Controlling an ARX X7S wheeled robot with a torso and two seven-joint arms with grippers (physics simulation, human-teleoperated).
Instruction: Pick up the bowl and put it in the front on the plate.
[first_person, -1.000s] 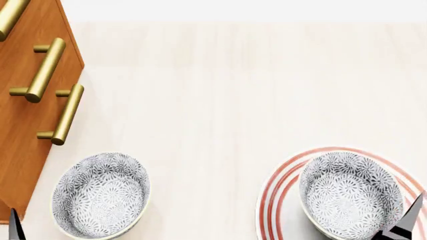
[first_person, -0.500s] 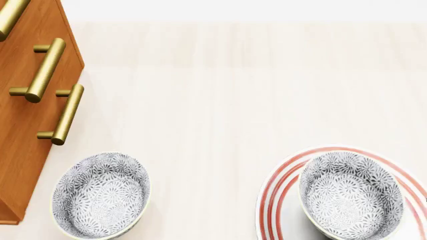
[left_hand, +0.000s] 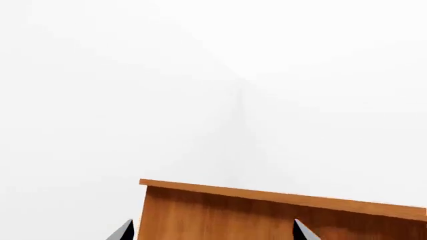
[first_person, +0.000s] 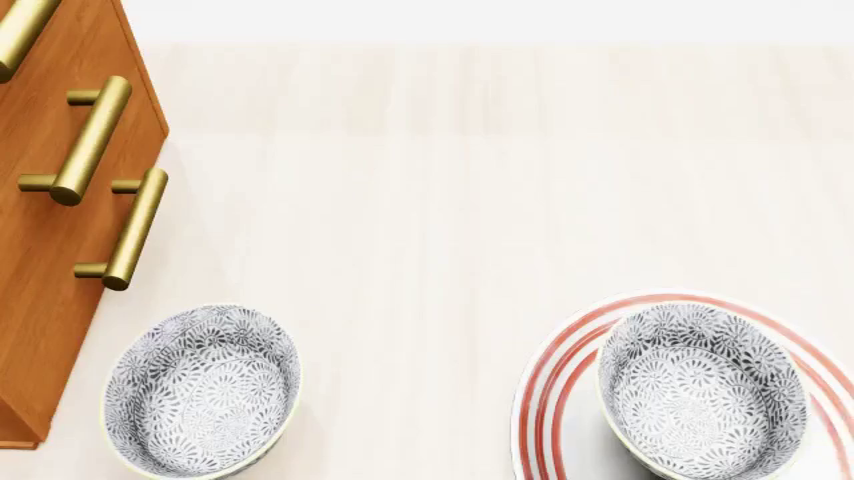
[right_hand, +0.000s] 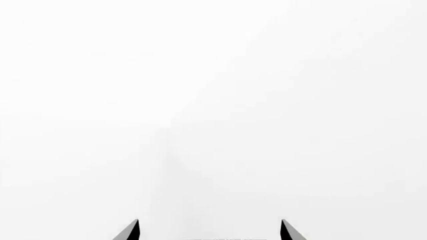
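bowl sits on plate | both tools spread, empty | keep retreat slow, clear of rim

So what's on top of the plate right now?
One patterned bowl sits on the red-ringed plate, toward its far side. The plate's near part runs out of the head view, so anything there is unseen.

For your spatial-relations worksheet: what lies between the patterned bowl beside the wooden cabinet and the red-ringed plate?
Nothing: in the head view, only bare pale wooden tabletop separates the grey floral bowl beside the orange-brown cabinet from the red-ringed white plate, which holds another floral bowl.
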